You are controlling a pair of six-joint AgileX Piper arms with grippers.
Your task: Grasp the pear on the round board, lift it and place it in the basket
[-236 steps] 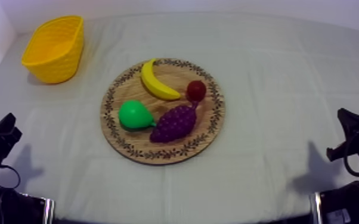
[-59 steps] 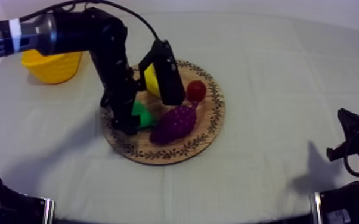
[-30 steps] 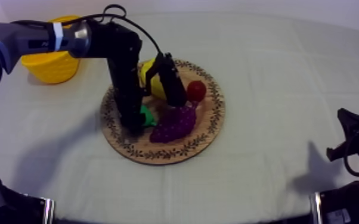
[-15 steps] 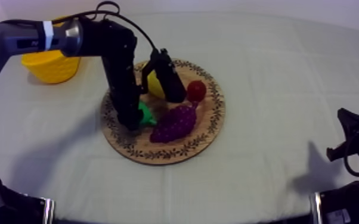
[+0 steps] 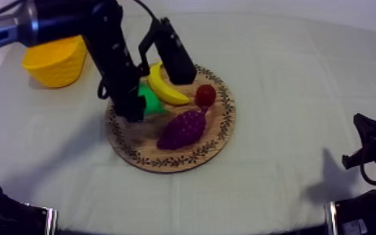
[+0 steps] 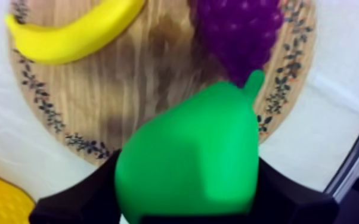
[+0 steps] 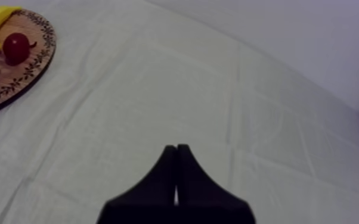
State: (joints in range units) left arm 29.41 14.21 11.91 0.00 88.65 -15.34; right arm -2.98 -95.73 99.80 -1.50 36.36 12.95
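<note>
Your top view takes in the wooden board (image 5: 225, 125) and the yellow basket (image 5: 56, 59) beyond my left gripper (image 5: 138, 107), whose arm hides most of the pear (image 5: 150, 100). The left wrist view gives you the grip: both fingers (image 6: 77, 199) closed round the pear's wide end, stalk pointing out toward the grapes (image 6: 235, 30). My right gripper (image 7: 176, 179) lies pressed together, holding nothing.
</note>
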